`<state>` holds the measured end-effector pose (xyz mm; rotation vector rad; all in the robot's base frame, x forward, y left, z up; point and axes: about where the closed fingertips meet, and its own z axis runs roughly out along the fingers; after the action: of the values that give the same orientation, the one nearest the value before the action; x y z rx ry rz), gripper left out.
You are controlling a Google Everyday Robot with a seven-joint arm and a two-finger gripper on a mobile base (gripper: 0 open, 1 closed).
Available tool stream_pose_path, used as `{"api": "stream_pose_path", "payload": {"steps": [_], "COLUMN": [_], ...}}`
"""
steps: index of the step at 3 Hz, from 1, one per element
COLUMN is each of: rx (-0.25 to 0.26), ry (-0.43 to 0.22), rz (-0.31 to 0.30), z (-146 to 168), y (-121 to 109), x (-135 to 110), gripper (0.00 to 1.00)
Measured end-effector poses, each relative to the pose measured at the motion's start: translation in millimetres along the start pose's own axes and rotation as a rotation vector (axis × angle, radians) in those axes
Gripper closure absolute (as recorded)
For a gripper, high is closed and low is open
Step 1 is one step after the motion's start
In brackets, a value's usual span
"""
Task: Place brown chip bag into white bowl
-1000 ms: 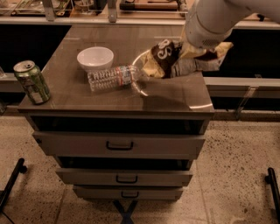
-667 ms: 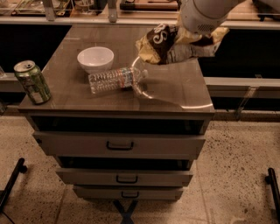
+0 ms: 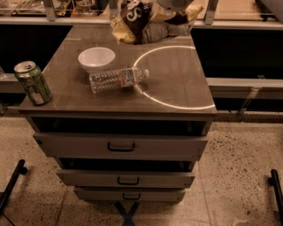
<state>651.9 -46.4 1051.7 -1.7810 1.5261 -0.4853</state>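
- Gripping the brown chip bag (image 3: 138, 20) from above, the gripper (image 3: 173, 4) sits at the very top edge of the view, over the far side of the cabinet top (image 3: 181, 79); only its pale grey underside shows.
- The bag hangs crumpled beneath it, raised off the surface. Its dark-brown face with white lettering is turned toward the camera, and yellow foil flares out at the left and right.
- The white bowl (image 3: 96, 58) stands upright on the left half of the top, nearer the camera than the bag and to its left, well apart from it.
- A clear water bottle (image 3: 117, 79) lies on its side just in front of the bowl, its cap pointing right.
- A bright ring of reflected light (image 3: 148, 96) curves across the right half of the top; the bottle's cap end lies on its left edge.
- A green can (image 3: 32, 83) stands upright at the front left corner.
- Below the top are three drawers with dark handles (image 3: 121, 147), the top two pulled slightly out, over a speckled floor (image 3: 239, 176).
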Motion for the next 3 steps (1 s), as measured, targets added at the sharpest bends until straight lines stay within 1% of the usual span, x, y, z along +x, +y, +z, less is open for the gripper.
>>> {"api": "stream_pose_path", "payload": {"steps": [1, 2, 3], "rx": [-0.02, -0.064, -0.091], "ry": [-0.055, -0.112, -0.148], "rz": [-0.013, -0.037, -0.065], "z": [15, 37, 54], "y": [-3, 4, 3], "x": [-31, -66, -91], "gripper": [1.0, 1.0, 1.0]}}
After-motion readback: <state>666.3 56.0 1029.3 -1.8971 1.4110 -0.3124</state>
